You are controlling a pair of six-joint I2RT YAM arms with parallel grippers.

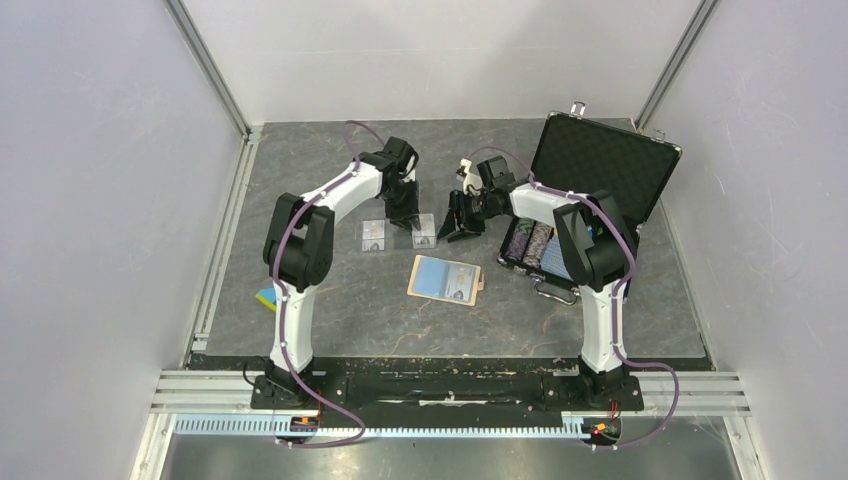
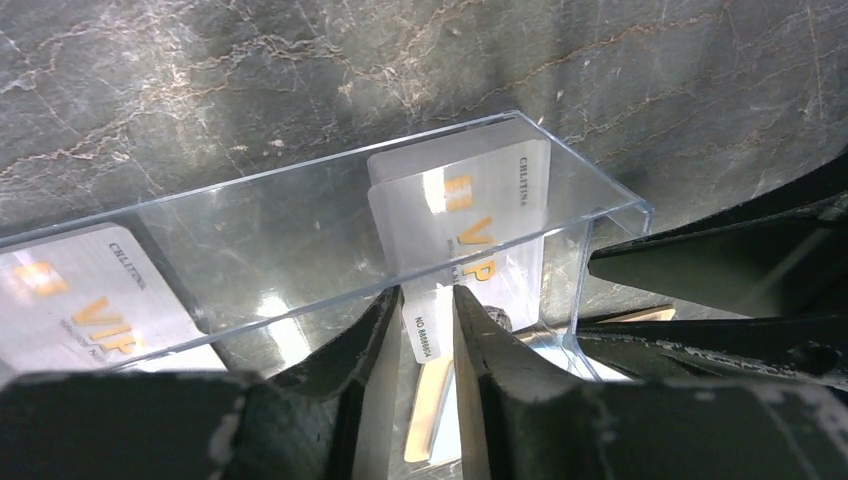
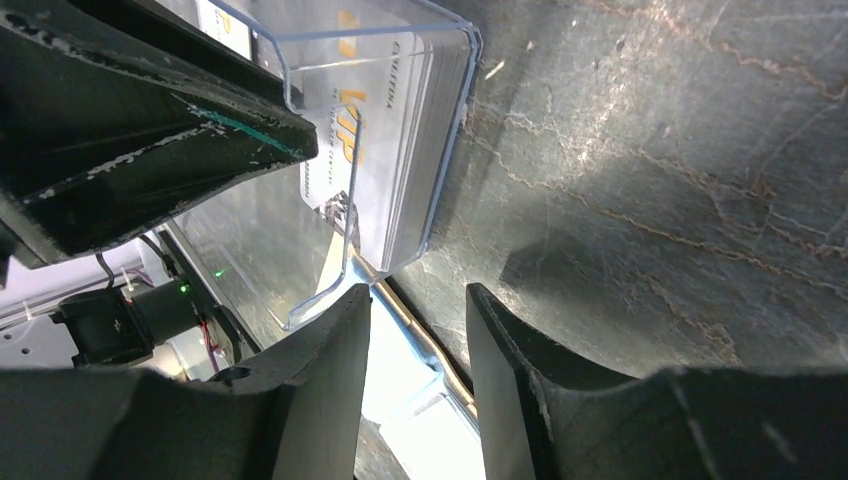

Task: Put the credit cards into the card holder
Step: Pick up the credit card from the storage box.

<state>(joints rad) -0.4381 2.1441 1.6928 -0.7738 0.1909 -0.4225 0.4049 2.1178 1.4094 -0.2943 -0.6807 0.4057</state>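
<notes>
Two pale VIP credit cards [image 1: 372, 235] [image 1: 423, 236] lie in a clear plastic tray [image 2: 300, 200] on the dark table. My left gripper [image 1: 405, 213] points down at the right card [image 2: 460, 215]. Its jaws [image 2: 428, 325] stand a narrow gap apart, with the card's lower corner showing between them. My right gripper [image 1: 462, 222] is open and empty just right of the tray's end [image 3: 440, 130], close to the left one. The card holder [image 1: 446, 278] lies open in front of the tray, tan with light blue pockets. It shows below both jaws in the wrist views.
An open black case [image 1: 590, 190] with poker chips stands partly under the right arm. Blue and yellow blocks [image 1: 268, 297] lie by the left arm's base. A metal rail [image 1: 215, 250] borders the table on the left.
</notes>
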